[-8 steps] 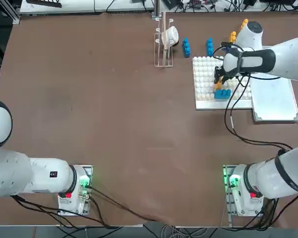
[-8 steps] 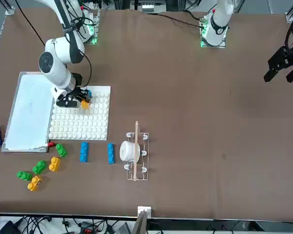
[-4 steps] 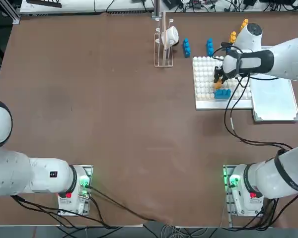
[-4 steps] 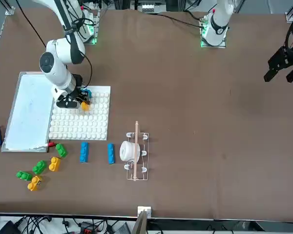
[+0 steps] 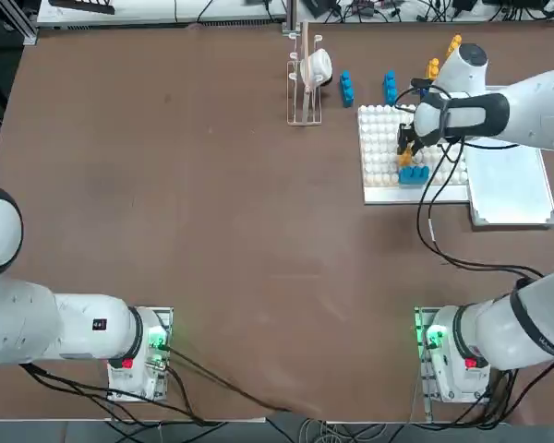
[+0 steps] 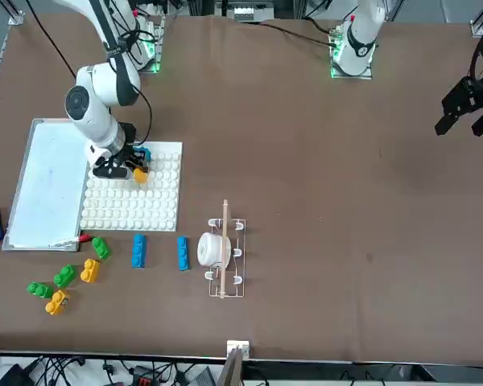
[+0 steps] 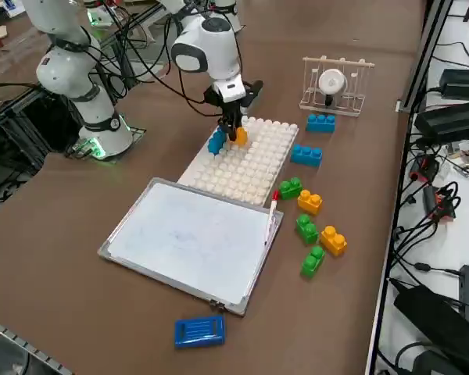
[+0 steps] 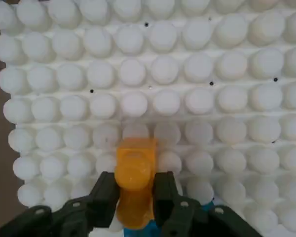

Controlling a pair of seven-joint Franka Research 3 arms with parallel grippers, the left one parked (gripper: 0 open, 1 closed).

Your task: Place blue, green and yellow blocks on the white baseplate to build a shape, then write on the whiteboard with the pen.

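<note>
No text, label, brand, number or sign could be read on anything in these views; the whiteboard [image 7: 195, 242] showed no legible writing.

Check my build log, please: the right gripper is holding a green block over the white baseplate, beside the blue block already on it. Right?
Not quite: the block in the right gripper is yellow-orange, not green, as the right wrist view shows. It is held over the white baseplate, beside the blue block already on it.

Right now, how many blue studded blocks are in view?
3. One sits on the white baseplate beside the right end effector: blue block. Two lie on the table past the plate. More may be hidden.
</note>
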